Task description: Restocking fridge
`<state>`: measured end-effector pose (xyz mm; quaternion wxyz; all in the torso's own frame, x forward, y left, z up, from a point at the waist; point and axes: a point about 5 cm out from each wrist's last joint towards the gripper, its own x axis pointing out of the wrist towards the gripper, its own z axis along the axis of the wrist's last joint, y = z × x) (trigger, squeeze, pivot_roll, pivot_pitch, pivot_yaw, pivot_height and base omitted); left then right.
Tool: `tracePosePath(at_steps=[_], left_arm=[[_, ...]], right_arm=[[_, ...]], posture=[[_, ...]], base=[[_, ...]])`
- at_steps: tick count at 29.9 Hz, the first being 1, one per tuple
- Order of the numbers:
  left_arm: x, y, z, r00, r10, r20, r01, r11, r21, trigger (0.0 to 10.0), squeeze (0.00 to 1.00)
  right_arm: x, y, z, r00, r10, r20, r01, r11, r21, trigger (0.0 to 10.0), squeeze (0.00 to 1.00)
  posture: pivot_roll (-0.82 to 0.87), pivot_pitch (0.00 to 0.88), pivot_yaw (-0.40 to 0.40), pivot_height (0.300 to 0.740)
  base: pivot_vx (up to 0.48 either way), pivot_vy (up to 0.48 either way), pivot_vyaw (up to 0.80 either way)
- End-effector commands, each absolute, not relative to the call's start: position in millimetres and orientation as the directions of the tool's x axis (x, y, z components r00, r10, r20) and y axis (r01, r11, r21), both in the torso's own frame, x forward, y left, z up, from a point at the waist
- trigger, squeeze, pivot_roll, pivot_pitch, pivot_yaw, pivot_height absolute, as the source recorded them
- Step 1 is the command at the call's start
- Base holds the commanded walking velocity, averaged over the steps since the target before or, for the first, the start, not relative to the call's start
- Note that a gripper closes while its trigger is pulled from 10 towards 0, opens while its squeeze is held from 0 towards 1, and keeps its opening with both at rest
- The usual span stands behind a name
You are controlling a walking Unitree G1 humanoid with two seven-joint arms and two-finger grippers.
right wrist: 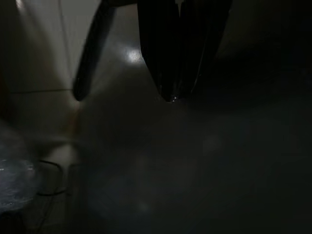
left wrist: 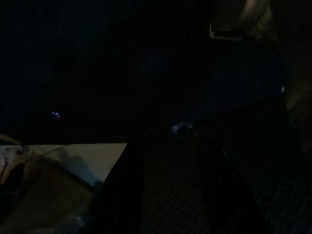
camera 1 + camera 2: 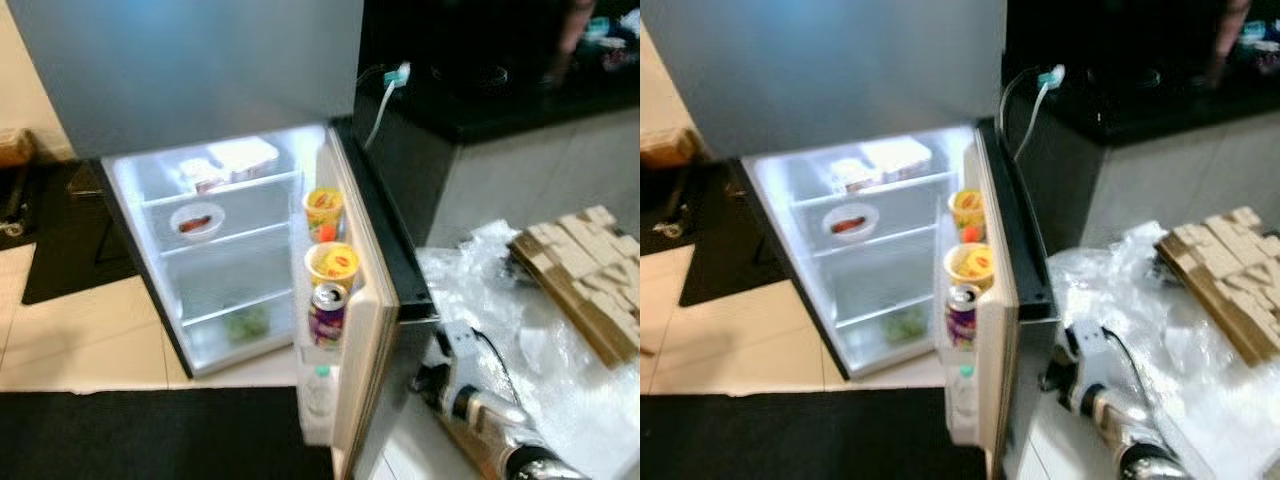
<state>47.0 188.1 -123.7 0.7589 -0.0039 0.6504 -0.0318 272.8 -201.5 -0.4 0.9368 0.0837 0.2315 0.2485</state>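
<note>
The fridge (image 3: 200, 90) stands open, its lit lower compartment facing me. Its shelves hold white packs (image 3: 240, 158), a bowl with something red (image 3: 197, 221) and greens (image 3: 246, 324) at the bottom. The open door (image 3: 365, 330) swings to the right, and its racks carry two yellow cups (image 3: 323, 209) (image 3: 332, 265), a purple can (image 3: 327, 313) and a clear bottle (image 3: 319, 390). My right arm (image 3: 480, 410) hangs low just behind the door's outer side. In the right wrist view my right gripper (image 1: 174, 95) is shut and empty over dim floor tiles. The left wrist view is very dark.
A black mat (image 3: 150, 435) lies before the fridge, another (image 3: 70, 240) at its left. Crumpled clear plastic (image 3: 520, 340) and a cardboard piece (image 3: 590, 275) lie on the floor right of the door. A dark counter (image 3: 500, 100) with a plugged-in cable (image 3: 385, 100) stands behind.
</note>
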Motion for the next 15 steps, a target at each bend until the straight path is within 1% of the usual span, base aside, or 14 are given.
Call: tracePosePath(at_steps=[1, 3, 11, 15], left_arm=[[45.8, 174.1, -125.0, 0.151, -0.104, -0.983, 0.047, 0.994, -0.098, 10.0, 0.0], [45.8, 174.0, -125.0, 0.151, -0.105, -0.983, 0.046, 0.994, -0.099, 10.0, 0.0], [44.8, 166.8, -125.7, 0.15, -0.109, -0.983, 0.046, 0.994, -0.104, 10.0, 0.0], [45.2, 172.2, -125.3, 0.15, -0.101, -0.984, 0.044, 0.994, -0.095, 10.0, 0.0]], right_arm=[[282.6, -194.8, 9.6, 0.775, 0.533, -0.34, -0.463, 0.845, 0.268, 10.0, 0.0], [283.2, -195.2, 9.6, 0.779, 0.524, -0.344, -0.453, 0.85, 0.269, 10.0, 0.0], [283.1, -199.9, 7.8, 0.794, 0.481, -0.372, -0.416, 0.875, 0.247, 10.0, 0.0], [282.5, -199.9, 7.3, 0.79, 0.485, -0.375, -0.42, 0.874, 0.245, 10.0, 0.0]], posture=[[-0.07, 0.0, -0.009, 0.74], [-0.07, 0.0, -0.009, 0.74], [-0.07, 0.0, -0.009, 0.74], [-0.07, 0.0, -0.009, 0.74]], base=[[0.0, 0.0, 0.61], [0.0, 0.0, 0.53], [0.0, 0.0, 0.0], [0.0, 0.0, 0.0]])
